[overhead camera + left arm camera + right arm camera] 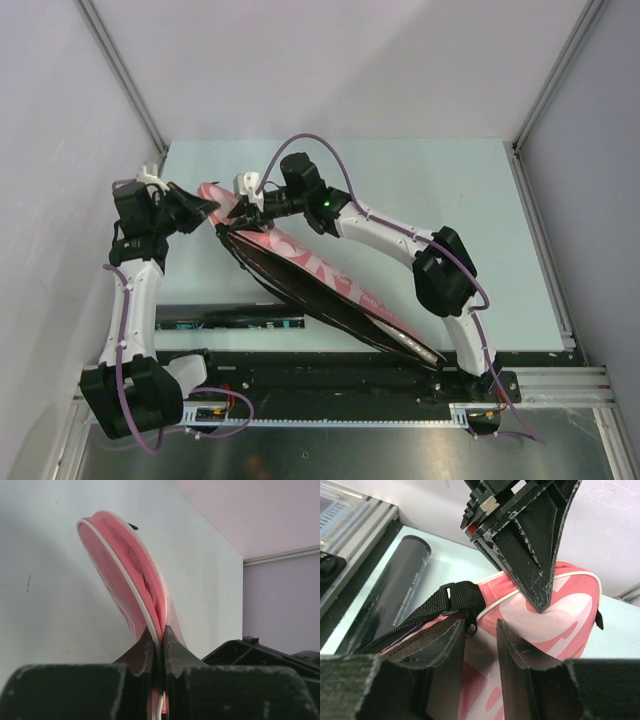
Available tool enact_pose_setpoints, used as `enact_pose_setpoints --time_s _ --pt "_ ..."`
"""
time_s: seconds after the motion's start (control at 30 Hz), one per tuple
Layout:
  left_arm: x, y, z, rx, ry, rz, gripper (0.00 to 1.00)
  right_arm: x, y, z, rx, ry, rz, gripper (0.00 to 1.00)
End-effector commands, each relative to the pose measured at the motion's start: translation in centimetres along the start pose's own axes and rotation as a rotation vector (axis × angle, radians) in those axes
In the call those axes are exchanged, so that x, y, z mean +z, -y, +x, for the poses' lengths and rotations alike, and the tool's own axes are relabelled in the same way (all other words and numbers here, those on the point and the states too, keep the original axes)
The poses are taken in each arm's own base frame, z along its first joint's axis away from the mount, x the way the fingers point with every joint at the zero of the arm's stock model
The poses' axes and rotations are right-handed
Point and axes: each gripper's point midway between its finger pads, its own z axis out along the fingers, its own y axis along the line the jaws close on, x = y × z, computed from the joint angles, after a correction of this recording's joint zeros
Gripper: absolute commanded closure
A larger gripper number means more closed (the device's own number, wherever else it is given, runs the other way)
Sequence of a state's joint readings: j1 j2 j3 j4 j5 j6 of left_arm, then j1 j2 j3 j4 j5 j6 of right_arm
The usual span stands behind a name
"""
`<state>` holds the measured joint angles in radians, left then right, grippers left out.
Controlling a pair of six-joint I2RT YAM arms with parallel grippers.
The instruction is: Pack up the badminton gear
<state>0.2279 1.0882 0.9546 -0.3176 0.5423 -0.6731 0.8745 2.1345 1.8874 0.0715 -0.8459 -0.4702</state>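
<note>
Top external: fixed, high above and behind the arm bases, looks down and forward over the whole table (450, 180), far off. Left wrist: very close, looks along its own fingers (142, 655) up the rim of the pink bag (130, 570). Right wrist: close and low, looks past its fingers (445, 650) at the bag's zip end, left gripper (540, 605) and black tube (395, 580) also in frame. All three share the bag's top end

From above, my right arm (390, 232) covers part of the lettering on the bag (335, 285). At my right wrist the tube (395, 590) disappears behind my finger (445, 655). Whether the zip pull (471, 628) touches that finger, I cannot tell.
</note>
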Motion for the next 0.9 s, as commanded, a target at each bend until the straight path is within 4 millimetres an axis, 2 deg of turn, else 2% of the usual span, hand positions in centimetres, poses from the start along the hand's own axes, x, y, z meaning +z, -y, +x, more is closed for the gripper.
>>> enact_pose_setpoints --time_s 0.0,0.33,0.5,0.87 --pt "-1.5 4.9 -1.8 0.027 0.048 0.160 1.00 1.0 -0.9 2.2 -0.054 -0.105 0.016 0.65" --pt "-1.3 4.2 -2.0 -0.054 0.069 0.119 1.00 1.8 -1.8 3.1 -0.152 -0.207 0.048 0.66" --pt "-1.3 4.0 -2.2 -0.085 0.085 0.099 1.00 2.2 -2.2 2.9 -0.214 -0.245 0.080 0.67" --pt "-1.5 3.1 -2.9 -0.192 0.133 0.017 1.00 2.8 -2.2 2.5 -0.300 -0.282 0.143 1.00"
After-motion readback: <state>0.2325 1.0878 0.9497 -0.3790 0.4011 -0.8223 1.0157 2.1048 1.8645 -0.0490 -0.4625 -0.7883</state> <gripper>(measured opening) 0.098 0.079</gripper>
